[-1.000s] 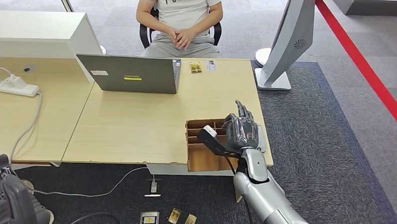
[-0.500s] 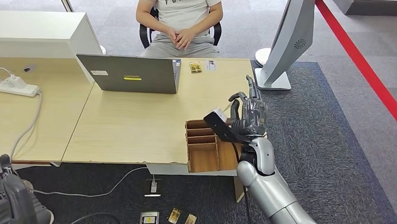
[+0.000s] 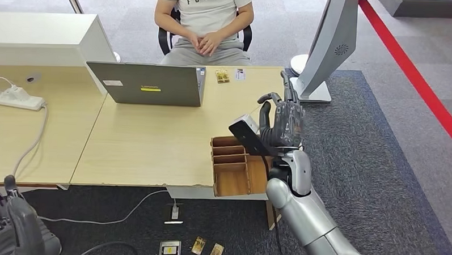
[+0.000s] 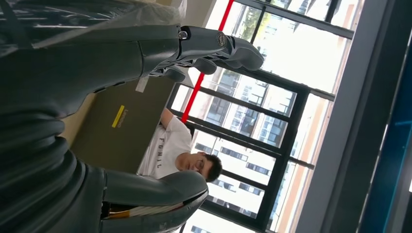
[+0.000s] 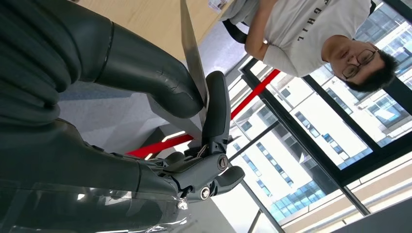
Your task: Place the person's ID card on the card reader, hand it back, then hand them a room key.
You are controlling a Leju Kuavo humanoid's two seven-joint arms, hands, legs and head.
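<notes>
Card (image 3: 247, 135) sits pinched in the right hand (image 3: 281, 125), held above the table (image 3: 149, 142) just over the far end of the wooden box (image 3: 232, 167) with its compartments. In the right wrist view the thumb and one finger (image 5: 216, 109) press on the card's (image 5: 192, 53) thin edge while the other fingers stretch out nearly straight. The person (image 3: 206, 19) sits beyond the table with hands clasped in the lap, behind the laptop (image 3: 148, 84). Two small cards (image 3: 230, 76) lie at the far table edge beside the laptop. The left hand (image 3: 7, 225) is held raised at the near left, its fingers (image 4: 214, 46) loosely apart and holding nothing.
</notes>
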